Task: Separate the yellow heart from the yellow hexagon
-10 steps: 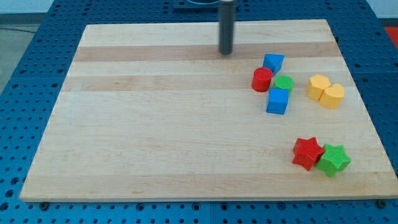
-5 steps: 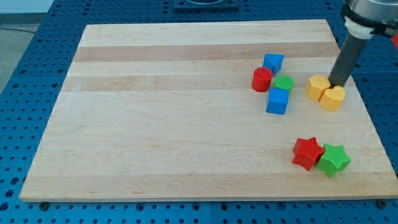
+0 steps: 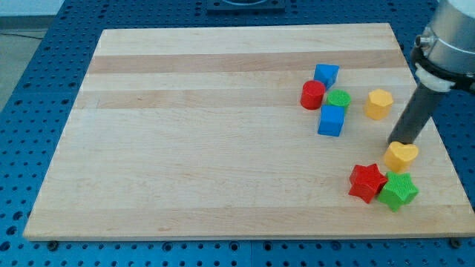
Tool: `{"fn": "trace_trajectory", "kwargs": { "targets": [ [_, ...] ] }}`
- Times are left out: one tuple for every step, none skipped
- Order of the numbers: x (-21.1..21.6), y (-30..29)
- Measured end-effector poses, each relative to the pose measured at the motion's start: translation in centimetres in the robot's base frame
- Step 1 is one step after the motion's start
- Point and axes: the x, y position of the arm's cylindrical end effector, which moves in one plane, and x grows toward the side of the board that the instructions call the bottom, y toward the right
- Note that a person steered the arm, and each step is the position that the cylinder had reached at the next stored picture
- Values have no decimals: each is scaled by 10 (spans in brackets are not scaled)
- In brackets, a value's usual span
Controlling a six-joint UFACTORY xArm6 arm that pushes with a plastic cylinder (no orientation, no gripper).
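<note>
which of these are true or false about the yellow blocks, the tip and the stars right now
1. The yellow heart touches the yellow hexagon. False: bare board lies between them.
2. My tip is at the heart's top edge. True.
3. The red star touches the green star. True.
4. The heart lies at the view's left of the red cylinder. False: it lies to the right and lower.

My tip (image 3: 398, 142) sits at the yellow heart's (image 3: 401, 156) top edge, seemingly touching. Yellow hexagon (image 3: 378, 104) lies apart, toward the view's top. Red star (image 3: 367, 182) and green star (image 3: 398, 190) just below the heart.
</note>
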Motion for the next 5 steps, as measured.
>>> {"fn": "trace_trajectory", "kwargs": {
  "targets": [
    [18, 0],
    [18, 1],
    [-18, 47],
    [-53, 82],
    [-99, 70]
  ]
}}
